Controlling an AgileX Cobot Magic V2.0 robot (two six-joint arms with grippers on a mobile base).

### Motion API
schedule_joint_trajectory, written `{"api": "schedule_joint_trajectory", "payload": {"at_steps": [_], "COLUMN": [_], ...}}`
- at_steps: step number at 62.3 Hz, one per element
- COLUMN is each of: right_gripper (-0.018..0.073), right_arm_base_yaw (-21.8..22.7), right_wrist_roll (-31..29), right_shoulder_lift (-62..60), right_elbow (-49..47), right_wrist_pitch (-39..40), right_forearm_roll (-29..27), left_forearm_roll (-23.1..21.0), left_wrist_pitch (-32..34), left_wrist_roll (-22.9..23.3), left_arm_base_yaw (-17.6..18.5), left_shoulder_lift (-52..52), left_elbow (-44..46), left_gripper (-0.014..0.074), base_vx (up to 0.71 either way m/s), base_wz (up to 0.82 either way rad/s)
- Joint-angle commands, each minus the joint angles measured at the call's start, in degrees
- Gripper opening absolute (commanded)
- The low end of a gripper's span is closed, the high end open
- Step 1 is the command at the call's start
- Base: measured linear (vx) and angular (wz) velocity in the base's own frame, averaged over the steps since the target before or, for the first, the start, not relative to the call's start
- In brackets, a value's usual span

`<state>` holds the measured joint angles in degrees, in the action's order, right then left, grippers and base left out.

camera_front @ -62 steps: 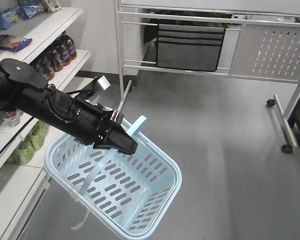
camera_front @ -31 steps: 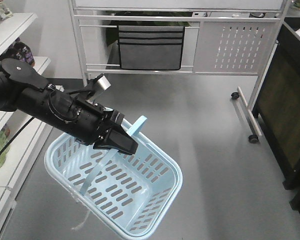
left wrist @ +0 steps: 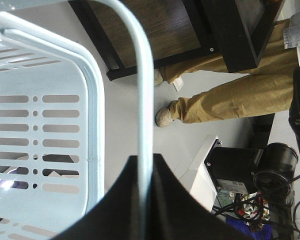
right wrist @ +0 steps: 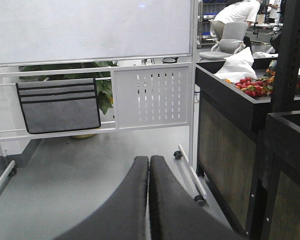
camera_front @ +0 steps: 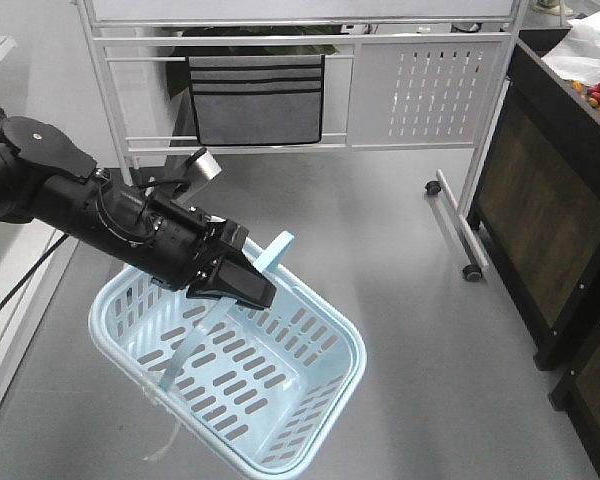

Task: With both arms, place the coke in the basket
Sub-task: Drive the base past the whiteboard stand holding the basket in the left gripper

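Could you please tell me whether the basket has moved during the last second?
Yes. Against the grey pouch on the white frame, which slid left in the front view, the basket has swung right with the left claw holding its handle.

We see a bulky matte-black left arm (camera_front: pixel 90 215) ending in a wedge-shaped left pincer (camera_front: pixel 260 293). Behind the pincer sits a small silver-grey block (camera_front: pixel 206 165); a thin black cable (camera_front: pixel 20 286) trails farther back. Our right pincer (right wrist: pixel 149 167) is smooth, black, tapered.
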<state>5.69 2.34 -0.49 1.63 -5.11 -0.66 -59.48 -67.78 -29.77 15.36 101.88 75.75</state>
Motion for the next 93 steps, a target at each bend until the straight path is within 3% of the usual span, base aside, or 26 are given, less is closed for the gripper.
{"api": "schedule_joint_trajectory", "payload": {"at_steps": [1, 93], "right_gripper": [-0.0010, -0.0010], "right_arm_base_yaw": [0.4, 0.4], "right_wrist_roll": [-0.4, -0.4], "right_shoulder_lift": [-0.8, -0.8], "right_elbow": [1.1, 1.1], "right_wrist_pitch": [4.2, 4.2], "right_forearm_roll": [0.2, 0.2], "left_forearm_roll": [-4.8, -4.8], "left_wrist_pitch": [-0.9, -0.9], "left_wrist_roll": [0.0, 0.0], "left_arm_base_yaw": [0.2, 0.2], "left_shoulder_lift": [-3.1, -3.1], "left_elbow": [1.9, 1.9], "left_gripper": [-0.0006, -0.0006], "base_vx": [0.08, 0.13], "base_wz": [-0.07, 0.01]}}
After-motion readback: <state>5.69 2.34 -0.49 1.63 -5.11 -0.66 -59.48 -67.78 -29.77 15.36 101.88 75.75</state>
